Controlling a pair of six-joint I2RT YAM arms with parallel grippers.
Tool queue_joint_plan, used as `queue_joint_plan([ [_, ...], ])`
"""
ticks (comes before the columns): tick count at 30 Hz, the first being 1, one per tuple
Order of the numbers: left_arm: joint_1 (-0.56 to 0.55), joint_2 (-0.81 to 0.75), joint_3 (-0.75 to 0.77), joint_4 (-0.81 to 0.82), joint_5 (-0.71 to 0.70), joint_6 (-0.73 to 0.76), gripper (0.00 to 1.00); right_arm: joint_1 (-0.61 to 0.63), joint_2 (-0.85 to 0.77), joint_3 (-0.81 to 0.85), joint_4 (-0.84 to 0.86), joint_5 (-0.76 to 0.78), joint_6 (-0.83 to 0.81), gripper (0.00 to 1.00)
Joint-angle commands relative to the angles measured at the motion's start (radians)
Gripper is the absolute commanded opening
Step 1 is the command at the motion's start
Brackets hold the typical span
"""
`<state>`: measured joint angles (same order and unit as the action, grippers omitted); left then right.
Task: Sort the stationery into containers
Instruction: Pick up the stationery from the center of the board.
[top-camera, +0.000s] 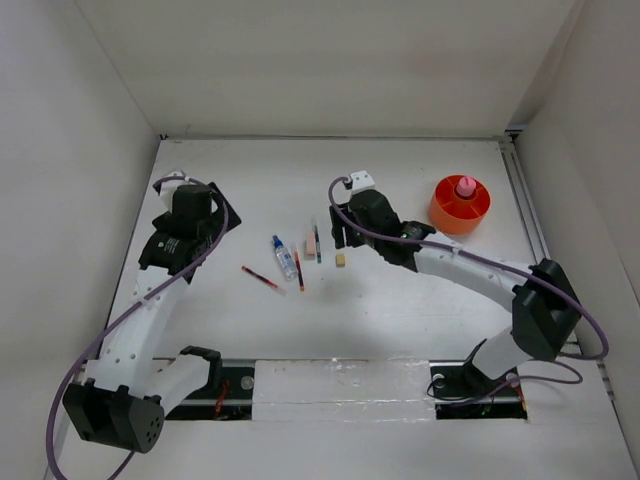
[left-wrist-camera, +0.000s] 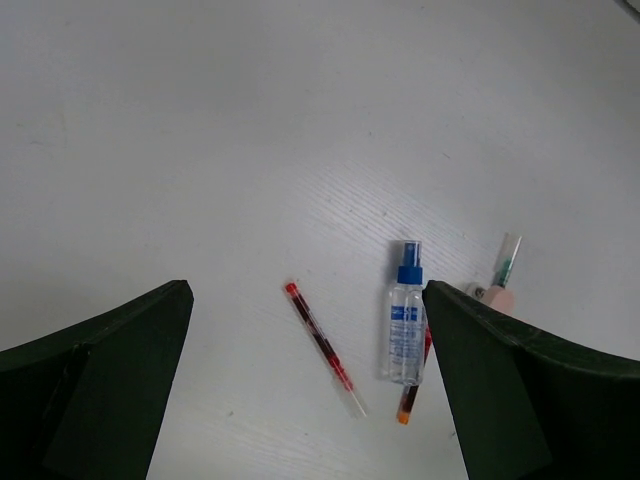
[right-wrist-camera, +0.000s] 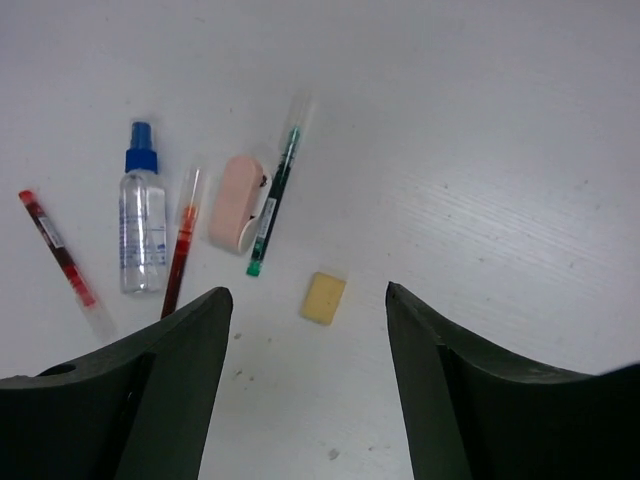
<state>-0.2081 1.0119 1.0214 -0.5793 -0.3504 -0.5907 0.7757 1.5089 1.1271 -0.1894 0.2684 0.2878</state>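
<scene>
Right hand (right-wrist-camera: 305, 292) gapes; tub (top-camera: 443, 214) (orange) holds cylinder (top-camera: 465, 186).

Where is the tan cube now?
Centre of the top view: the tan cube lies just under the open right gripper, near the green pen.

Looking steeply down from high behind the arm bases (top-camera: 110, 415), taking in the whole table (top-camera: 380, 320). Peering down from each wrist, much nearer, overlapping on the clear blue-capped bottle (top-camera: 285, 258) and thin red pens (top-camera: 262, 278).
</scene>
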Motion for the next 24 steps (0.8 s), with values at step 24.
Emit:
queue_joint_plan([
  [24,-0.002,-0.079,-0.026,0.050,0.082,0.054,1.00,0.105,0.310,0.020,-0.016,0.123,0.160,0.55],
])
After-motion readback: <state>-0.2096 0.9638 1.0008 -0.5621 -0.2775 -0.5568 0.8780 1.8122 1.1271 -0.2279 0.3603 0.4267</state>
